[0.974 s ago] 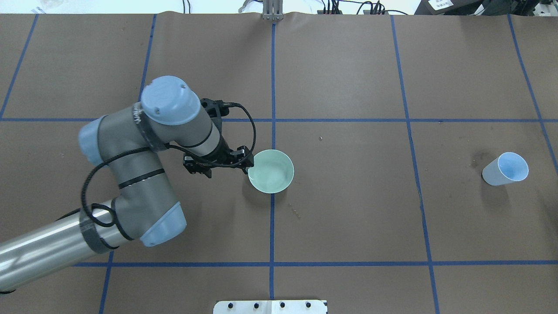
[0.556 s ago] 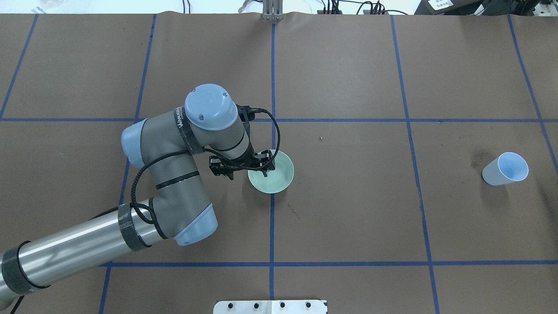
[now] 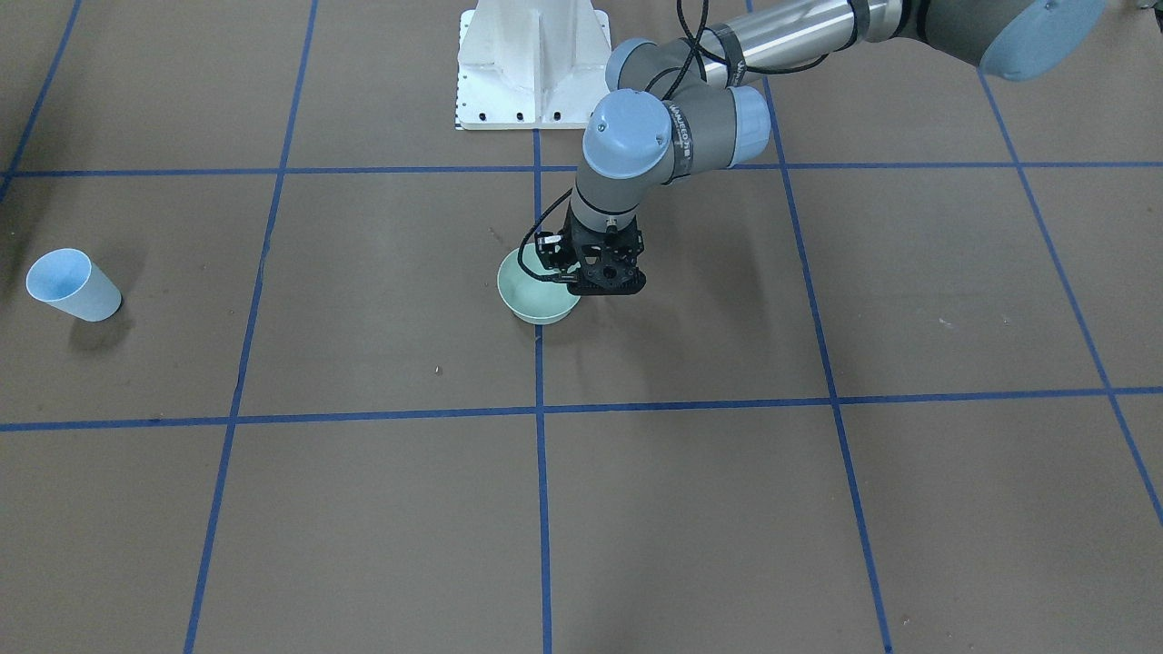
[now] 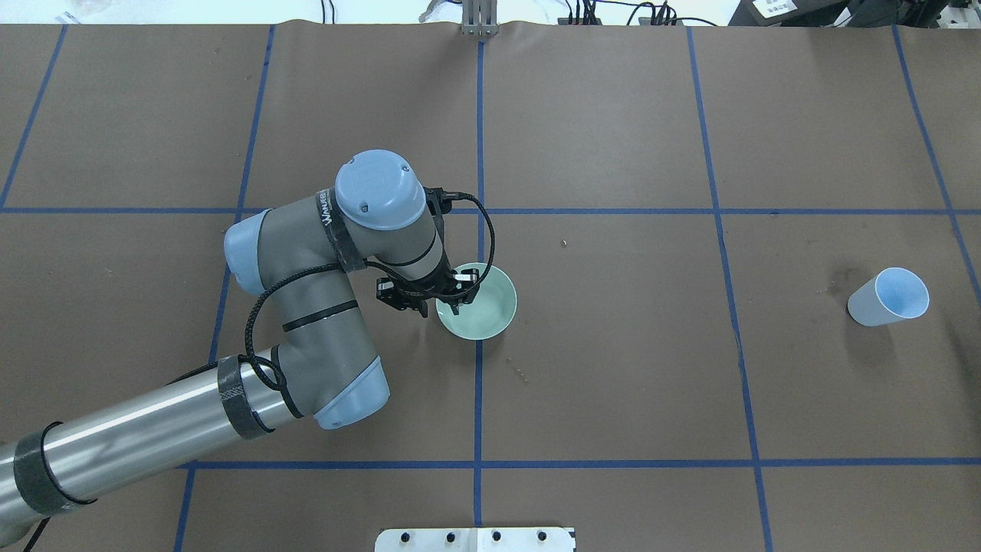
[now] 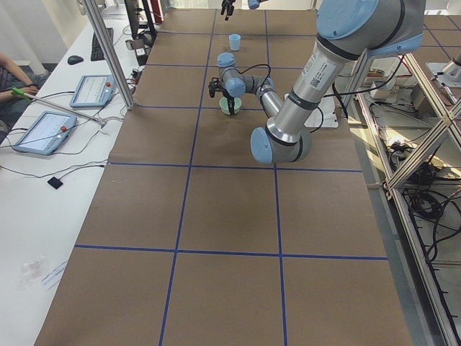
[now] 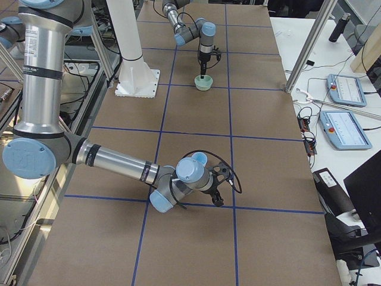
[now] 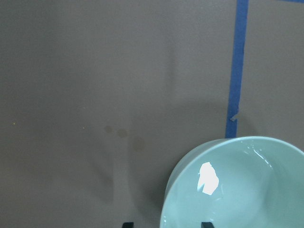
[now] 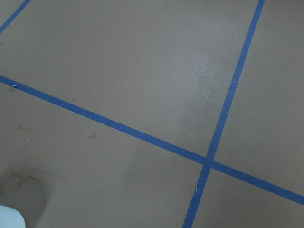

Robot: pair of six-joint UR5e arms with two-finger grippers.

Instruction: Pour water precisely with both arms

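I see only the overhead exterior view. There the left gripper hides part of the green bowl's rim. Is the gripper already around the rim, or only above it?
Observer: The left wrist view shows the left gripper astride the wall of the bowl: one fingertip outside, one inside, jaws open with a gap on each side.
Operator: Thank you. And the robot's right side? I see no arm there.
Observer: The exterior right view shows the right gripper low over the table, near the blue cup; open or shut, I cannot tell.
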